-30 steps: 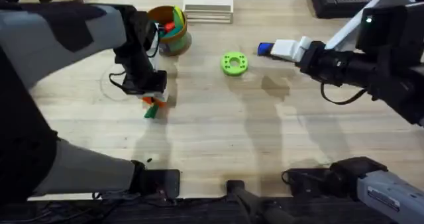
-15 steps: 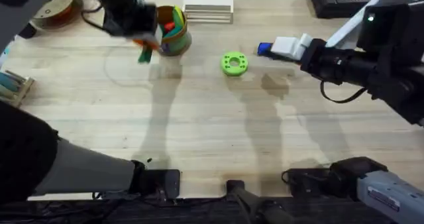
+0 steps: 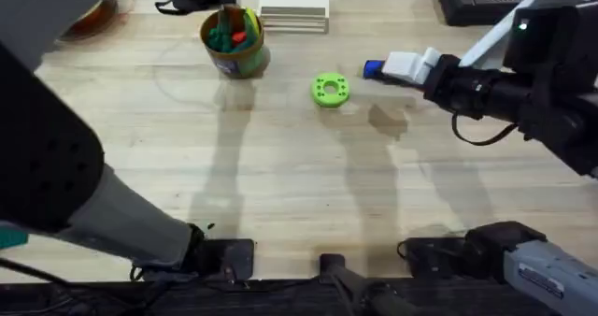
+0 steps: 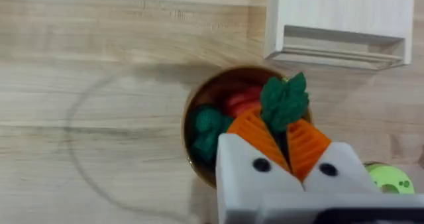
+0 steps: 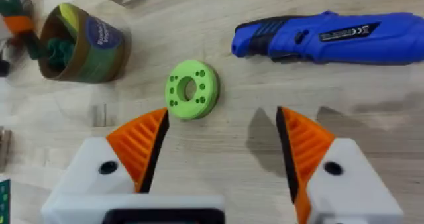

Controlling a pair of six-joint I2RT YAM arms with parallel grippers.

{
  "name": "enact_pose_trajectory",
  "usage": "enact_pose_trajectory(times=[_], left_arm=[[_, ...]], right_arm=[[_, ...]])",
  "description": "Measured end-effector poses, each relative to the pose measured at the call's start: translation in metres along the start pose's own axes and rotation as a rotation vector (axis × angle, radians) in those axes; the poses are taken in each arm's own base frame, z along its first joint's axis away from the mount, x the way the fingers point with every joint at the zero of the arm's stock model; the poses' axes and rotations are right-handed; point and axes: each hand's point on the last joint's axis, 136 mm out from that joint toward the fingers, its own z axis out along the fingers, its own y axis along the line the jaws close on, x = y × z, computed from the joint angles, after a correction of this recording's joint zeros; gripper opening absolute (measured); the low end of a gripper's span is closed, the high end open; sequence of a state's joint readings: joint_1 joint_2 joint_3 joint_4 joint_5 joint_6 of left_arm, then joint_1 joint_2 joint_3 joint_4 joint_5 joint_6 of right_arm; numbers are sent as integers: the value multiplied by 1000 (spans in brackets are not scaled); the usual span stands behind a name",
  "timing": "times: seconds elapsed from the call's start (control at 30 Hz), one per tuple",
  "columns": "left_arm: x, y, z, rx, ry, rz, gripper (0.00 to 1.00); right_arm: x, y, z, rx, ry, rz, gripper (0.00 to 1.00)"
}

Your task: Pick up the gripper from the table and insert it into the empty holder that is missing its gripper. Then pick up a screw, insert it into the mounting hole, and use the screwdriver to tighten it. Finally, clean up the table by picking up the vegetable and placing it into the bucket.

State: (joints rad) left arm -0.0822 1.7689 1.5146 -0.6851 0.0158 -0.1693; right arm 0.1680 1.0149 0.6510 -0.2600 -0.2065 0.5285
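Where the pale wood-grain worktop (image 3: 299,185) runs toward its far edge, the left claw (image 4: 286,144) hangs above the bucket (image 3: 234,45), its two orange ribbed pads pinched together on the vegetable (image 4: 285,101), a dark green crinkled leafy piece that sticks out past the fingertips just over the can's rim. In the left wrist view the bucket (image 4: 205,131) is a round can with a brown inner wall, and inside it lie a second dark green lump and something red, both partly hidden behind the white finger blocks. From overhead the left arm is a large dark blurred mass along the left side, and its claw is hard to make out near the top edge.

The right claw (image 5: 222,148) stands wide open, its orange ribbed wedges well apart on white angular blocks, hovering over bare wood. Beyond it lies a bright green ring-shaped disc (image 5: 191,89) with small holes around its face, and farther off the screwdriver (image 5: 334,37), blue, chunky and partly ribbed, lying flat, its tip end cut off by the frame. Overhead, only the blue end of the screwdriver (image 3: 373,69) shows beside the right arm's white wrist. A pale wooden rack with an open slot sits just beside the bucket.
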Motion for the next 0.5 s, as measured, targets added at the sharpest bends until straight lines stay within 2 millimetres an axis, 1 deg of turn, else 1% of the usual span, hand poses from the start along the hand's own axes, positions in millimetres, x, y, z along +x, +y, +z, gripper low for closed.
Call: enact_pose_trajectory(times=[0.13, 0.2, 0.23, 0.27, 0.3, 0.37, 0.43, 0.47, 0.5], left_arm=[[10, 1, 10, -4, 42, -10, 12], [11, 1, 11, -5, 47, -12, 12], [11, 1, 12, -5, 48, -11, 44], [11, 1, 12, -3, 48, -17, 100], [11, 1, 12, -1, 49, -16, 179], [11, 1, 12, 0, 49, -19, 448], [11, 0, 12, 2, 49, -21, 745], [11, 0, 12, 2, 49, -22, 845], [11, 0, 12, 2, 50, -23, 923]], right_arm=[[0, 0, 0, 0, 0, 0, 945], [0, 0, 0, 0, 0, 0, 945], [0, 0, 0, 0, 0, 0, 945], [0, 0, 0, 0, 0, 0, 945], [0, 0, 0, 0, 0, 0, 945], [0, 0, 0, 0, 0, 0, 944], [0, 0, 0, 0, 0, 0, 944], [0, 0, 0, 0, 0, 0, 944], [0, 0, 0, 0, 0, 0, 944]])
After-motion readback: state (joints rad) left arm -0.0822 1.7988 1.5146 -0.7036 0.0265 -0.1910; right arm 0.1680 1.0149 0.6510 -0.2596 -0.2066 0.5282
